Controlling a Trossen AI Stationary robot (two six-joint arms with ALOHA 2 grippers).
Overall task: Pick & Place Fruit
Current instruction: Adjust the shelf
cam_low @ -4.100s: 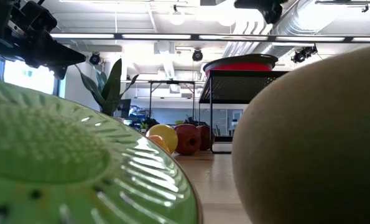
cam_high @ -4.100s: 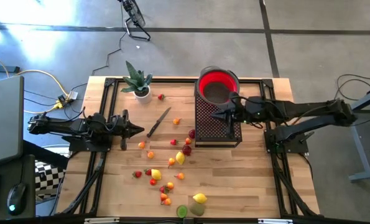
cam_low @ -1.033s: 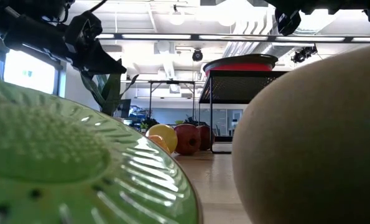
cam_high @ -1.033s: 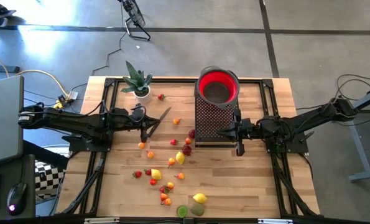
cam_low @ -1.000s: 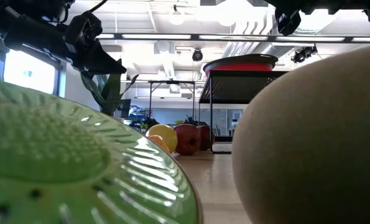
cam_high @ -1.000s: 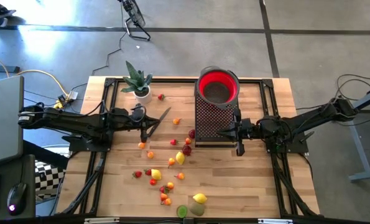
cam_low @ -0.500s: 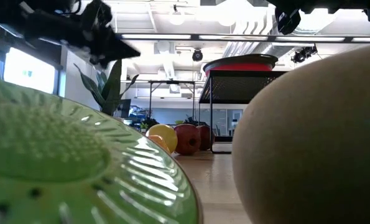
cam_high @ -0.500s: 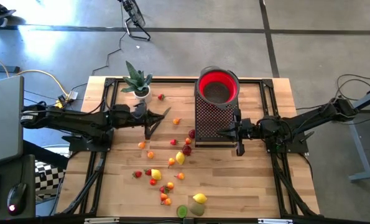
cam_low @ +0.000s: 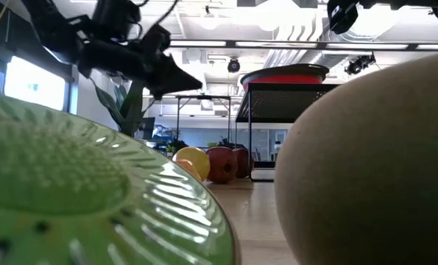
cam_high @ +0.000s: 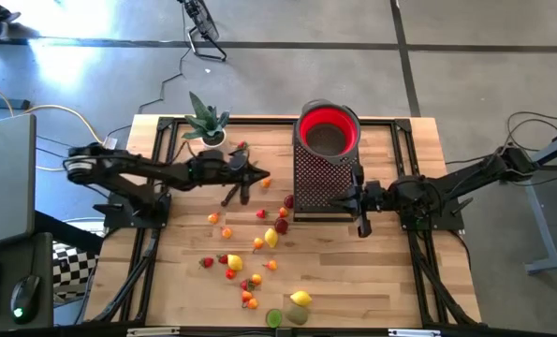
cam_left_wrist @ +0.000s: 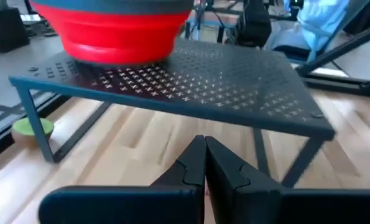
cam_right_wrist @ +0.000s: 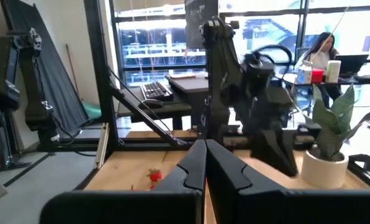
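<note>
Several small toy fruit (cam_high: 270, 236), red, orange, yellow and green, lie loose on the wooden table's middle and near part. A red strawberry (cam_right_wrist: 153, 175) shows in the right wrist view. My left gripper (cam_high: 257, 175) is shut and holds nothing. It hovers level above the table, pointing at the black mesh rack (cam_high: 323, 183), and shows in its wrist view as my left gripper (cam_left_wrist: 204, 155). The red bowl (cam_high: 329, 129) stands on the rack's far end. My right gripper (cam_high: 345, 197) is shut and holds nothing, at the rack's right side.
A brown-handled knife (cam_high: 231, 195) lies under the left gripper. A potted plant (cam_high: 206, 122) stands at the far left. A green fruit (cam_low: 71, 184) and a tan fruit (cam_low: 373, 169) lie right before the low camera. A person (cam_right_wrist: 321, 46) sits far behind the table.
My left gripper has moved toward the table's right edge, over the knife and nearer the rack, staying shut and holding nothing. The fruit have not moved.
</note>
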